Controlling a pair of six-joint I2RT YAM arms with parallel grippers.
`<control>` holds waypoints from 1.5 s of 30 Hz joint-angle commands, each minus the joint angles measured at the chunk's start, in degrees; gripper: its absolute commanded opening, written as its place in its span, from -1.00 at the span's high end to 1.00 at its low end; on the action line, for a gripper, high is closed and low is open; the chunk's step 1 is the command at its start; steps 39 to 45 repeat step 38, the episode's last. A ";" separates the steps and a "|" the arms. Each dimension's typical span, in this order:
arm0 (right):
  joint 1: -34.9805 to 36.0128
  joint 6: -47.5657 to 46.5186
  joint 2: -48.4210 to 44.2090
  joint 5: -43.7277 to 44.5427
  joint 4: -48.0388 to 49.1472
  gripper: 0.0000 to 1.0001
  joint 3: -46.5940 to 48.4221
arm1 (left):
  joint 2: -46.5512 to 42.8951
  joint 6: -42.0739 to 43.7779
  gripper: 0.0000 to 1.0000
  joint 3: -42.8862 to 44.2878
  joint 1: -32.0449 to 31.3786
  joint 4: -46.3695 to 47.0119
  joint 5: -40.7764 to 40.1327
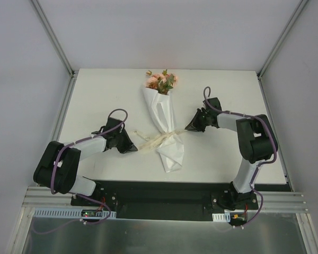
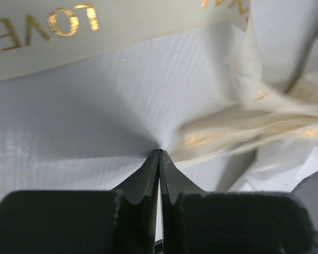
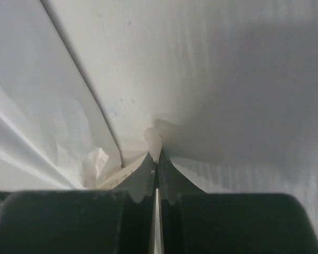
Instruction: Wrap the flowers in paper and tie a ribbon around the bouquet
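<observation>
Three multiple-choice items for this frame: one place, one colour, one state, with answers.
1. The pink and orange artificial flowers of the white paper bouquet point toward: A the arm bases; B the table's far edge; C the left wall.
2. Lettering on the cream flat ribbon: A black; B red; C gold.
3. The left hand and right hand are: A both shut; B both open; C one open.
Answers: B, blooms lie at the far end; C, gold "LOVE" shows; A, fingertips meet in both wrist views.
</observation>
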 commanded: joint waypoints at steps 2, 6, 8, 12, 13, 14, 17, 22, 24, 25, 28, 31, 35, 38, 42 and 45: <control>-5.18 -0.77 0.35 11.40 2.77 1.00 -0.65 | -0.72 3.05 1.00 -1.34 3.07 -11.55 -7.40; -5.18 -2.00 0.61 10.09 2.33 1.00 0.57 | -1.07 4.10 1.00 -0.72 3.60 -12.25 -7.32; -5.18 -2.97 0.45 6.42 3.91 1.00 0.67 | -2.03 5.15 1.00 0.33 3.60 -12.34 -6.71; -4.39 -5.86 -2.89 5.25 1.89 0.50 1.28 | -5.73 9.62 1.00 2.78 3.60 -12.43 -5.65; -4.39 -6.22 -3.94 5.69 -1.68 0.33 1.80 | -7.39 10.77 1.00 3.23 3.60 -12.43 -3.65; -4.39 -7.70 -5.26 7.17 -3.71 0.19 2.42 | -8.19 11.74 1.00 3.76 3.60 -12.34 -2.58; -4.39 -12.09 -9.57 10.68 -15.22 -0.17 7.15 | -11.09 15.17 0.84 6.04 3.60 -12.08 2.95; -3.42 -19.66 -21.34 19.37 -31.37 -0.50 10.86 | -19.42 18.95 0.12 11.05 3.34 -10.41 11.47; -2.02 -22.81 -25.81 21.68 -34.57 -0.57 11.30 | -21.63 19.75 -0.06 14.55 2.81 -10.23 15.61; -1.40 -23.53 -30.62 22.64 -36.93 -0.62 11.30 | -23.73 19.84 -0.12 15.70 2.37 -10.05 16.58; 0.71 -26.08 -39.42 25.47 -41.86 -0.74 11.92 | -26.73 19.31 -0.27 20.01 -0.43 -9.62 18.87; 0.97 -26.17 -47.68 23.54 -44.16 -0.91 12.44 | -27.97 18.78 -0.32 23.88 -5.60 -9.44 18.61; 0.98 -25.82 -56.41 19.83 -40.84 -0.93 9.29 | -28.15 18.34 -0.37 28.80 -11.07 -9.35 15.98; 1.06 -26.08 -57.39 25.72 -41.95 -0.93 11.55 | -27.09 18.78 -0.41 31.87 -11.43 -9.26 14.40; 1.06 -26.08 -57.39 25.72 -41.95 -0.93 11.55 | -27.09 18.78 -0.41 31.87 -11.43 -9.26 14.40; 1.06 -26.08 -57.39 25.72 -41.95 -0.93 11.55 | -27.09 18.78 -0.41 31.87 -11.43 -9.26 14.40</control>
